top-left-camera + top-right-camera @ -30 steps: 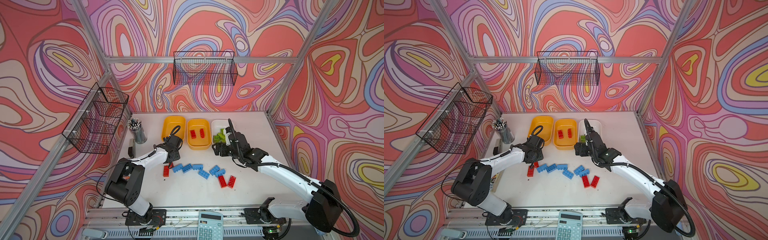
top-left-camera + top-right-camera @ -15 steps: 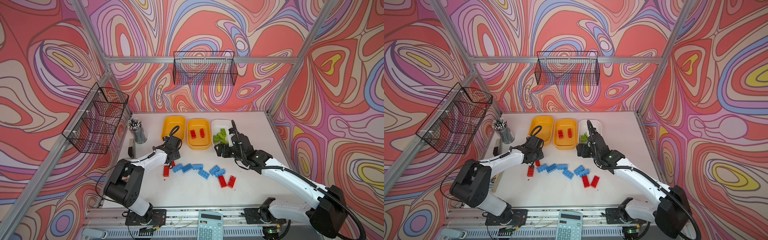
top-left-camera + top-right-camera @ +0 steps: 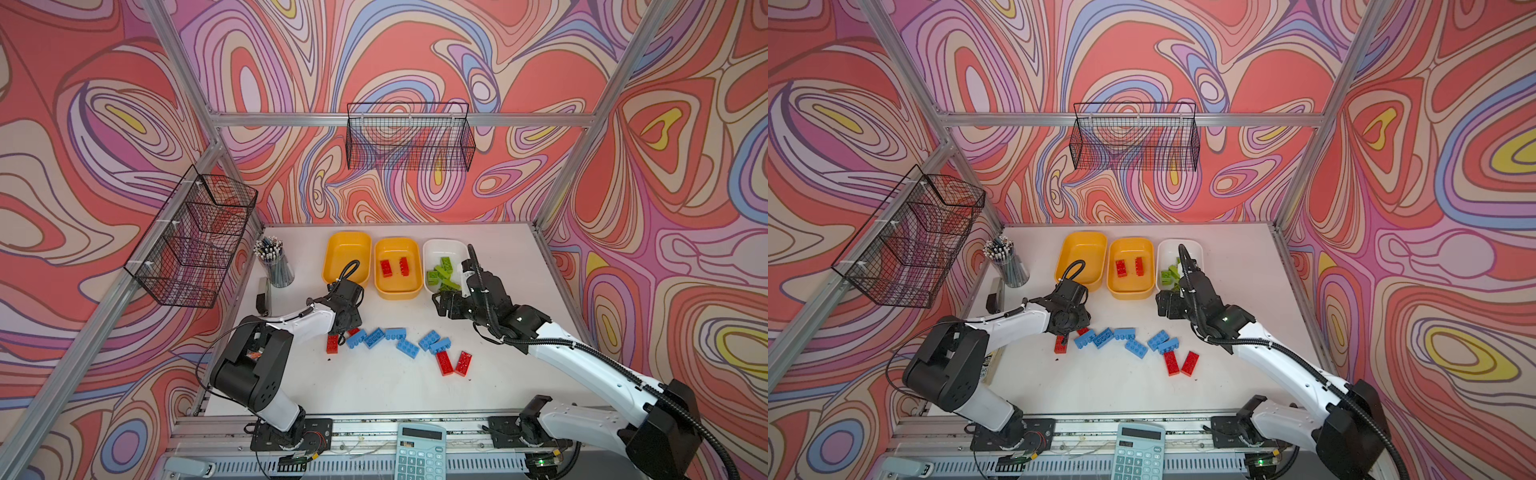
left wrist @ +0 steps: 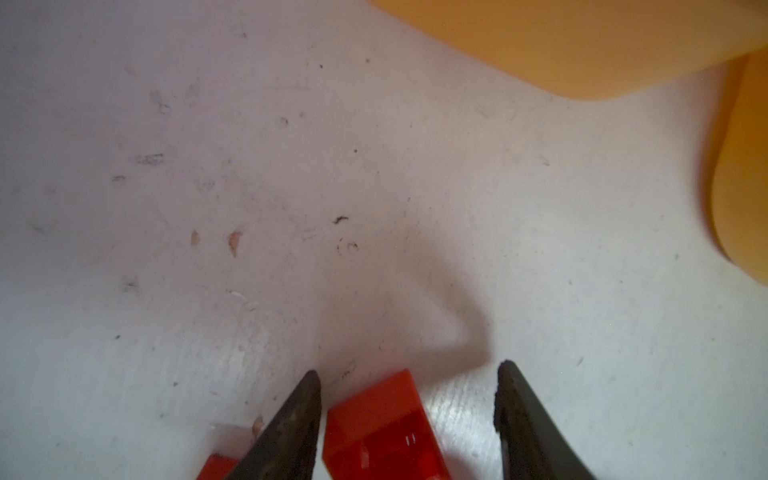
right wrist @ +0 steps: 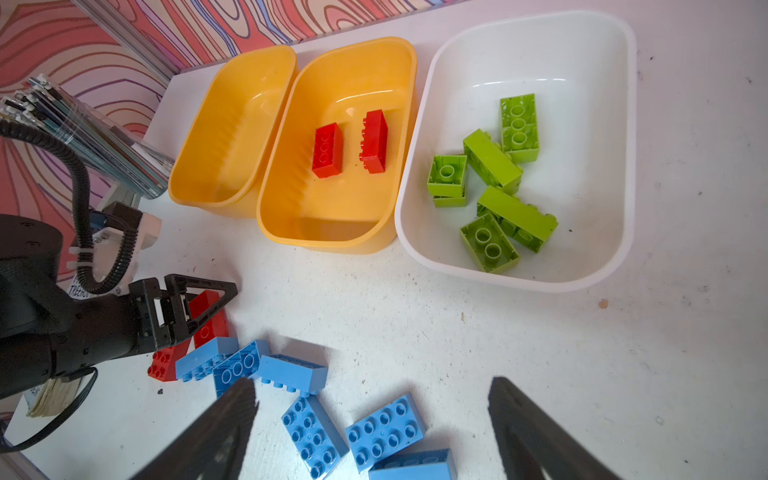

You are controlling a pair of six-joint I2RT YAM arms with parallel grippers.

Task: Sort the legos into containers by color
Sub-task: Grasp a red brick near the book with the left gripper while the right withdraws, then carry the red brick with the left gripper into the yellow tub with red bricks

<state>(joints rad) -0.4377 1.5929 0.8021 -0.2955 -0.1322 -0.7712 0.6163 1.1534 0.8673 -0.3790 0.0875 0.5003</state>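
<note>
– Red is the colour we're on, isn't it? The lime green bricks (image 5: 494,166) all lie in the white plastic tray (image 5: 582,124), and we see none on the white tabletop (image 3: 374,395).

– We think so. Two red bricks (image 5: 328,149) lie in the middle yellow-orange tray (image 5: 340,208), and four more lie on the table. The left gripper (image 4: 408,370) is down over one red brick (image 4: 382,432), its jaws partly apart with one on each side. We see a clear gap on one side, so it has hold of nothing.

– And the right gripper (image 5: 372,384)?

– Spread wide and empty, hanging above the light blue bricks (image 5: 384,432), which lie in a loose row between the reds. None of them is sorted. The outer yellow-orange tray (image 5: 232,124) holds nothing, and we take it to be theirs.

– So what does the next move call for?

– We'd close the left jaws on that red brick. It sits off-centre, nearer one finger, with a blue brick just beside it. So we'd centre first, or expect it to slide as the jaws meet. Then we'd lift it clear, carry it over the middle tray's near wall and let go beside the two reds.
</note>
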